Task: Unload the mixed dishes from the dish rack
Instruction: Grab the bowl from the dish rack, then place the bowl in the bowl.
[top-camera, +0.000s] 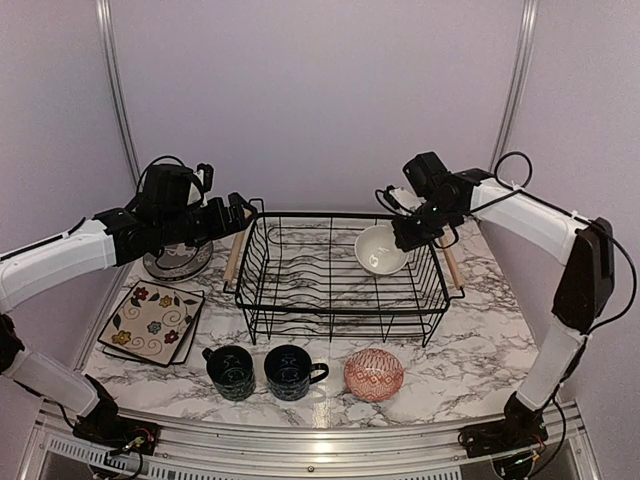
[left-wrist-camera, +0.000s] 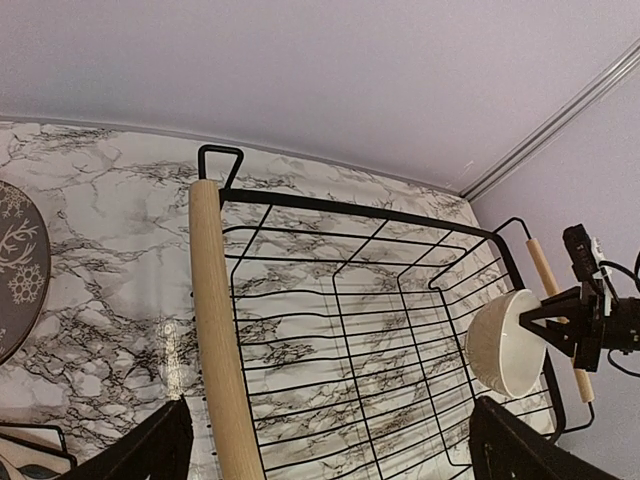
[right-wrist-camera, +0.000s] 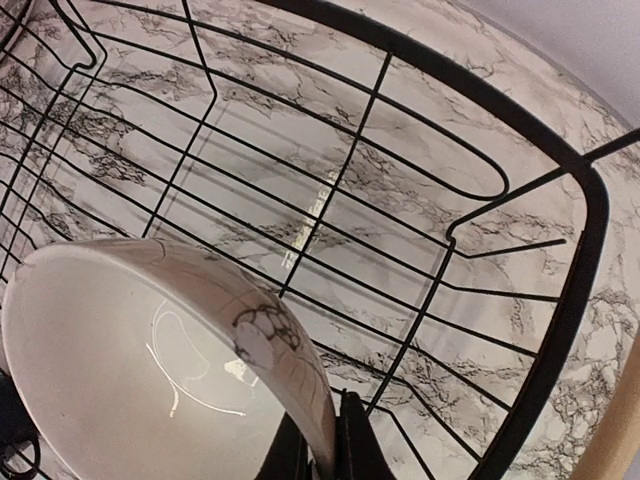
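The left hand (top-camera: 243, 210) hovers at the left handle of the dish rack (top-camera: 340, 300), fingers spread wide and holding nothing. Left of the rack, on the marble tabletop (top-camera: 480, 330), lie a grey round plate (top-camera: 178, 262) and stacked square floral plates (top-camera: 152, 322). In front of the rack stand two dark blue mugs (top-camera: 231, 372) and a red-patterned bowl (top-camera: 374, 374). The rack looks bare except for a cream bowl (top-camera: 380, 250), tilted over its right end with its rim pinched by the closed right hand (top-camera: 412, 234). The unloading seems nearly finished, with only this bowl left to set down outside the rack.
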